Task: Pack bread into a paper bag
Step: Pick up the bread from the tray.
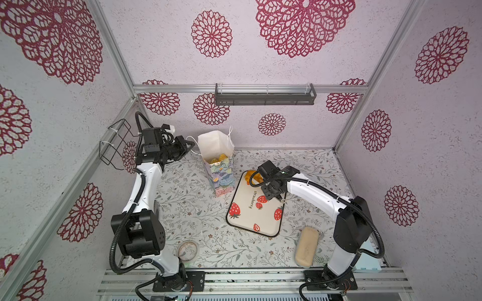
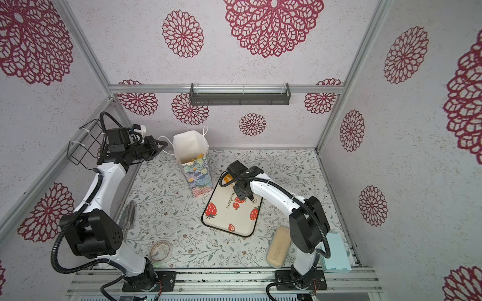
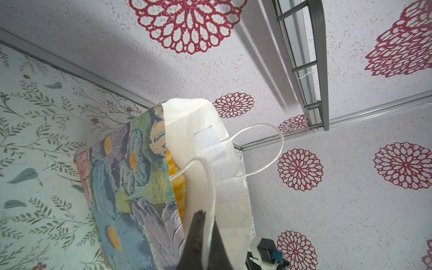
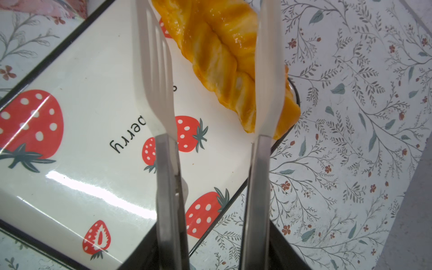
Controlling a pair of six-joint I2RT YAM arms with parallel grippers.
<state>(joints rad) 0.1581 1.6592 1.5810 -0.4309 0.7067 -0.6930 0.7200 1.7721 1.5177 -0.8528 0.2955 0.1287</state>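
The twisted loaf (image 4: 217, 53) lies at the far corner of the strawberry tray (image 4: 88, 98), one end over the rim. More golden pastries (image 1: 220, 158) sit deep in the paper bag (image 1: 221, 179), which stands upright just beside the tray's left edge, mouth open.

My right gripper (image 1: 272, 192) is clamped on a pair of tongs (image 4: 168, 187). Their white tips are spread, the forked one on the bare tray side of the loaf and the flat one across its other flank. Whether either tip touches the crust I cannot tell from here.

My left gripper (image 3: 207, 224) has its jaws pressed together on the bag's near cord handle (image 3: 210, 187), beside the bag's open top.

Nearer my bases, a pale beige block (image 1: 307, 246) and a roll of tape (image 1: 188, 250) lie on the flowered tablecloth (image 1: 187, 208).
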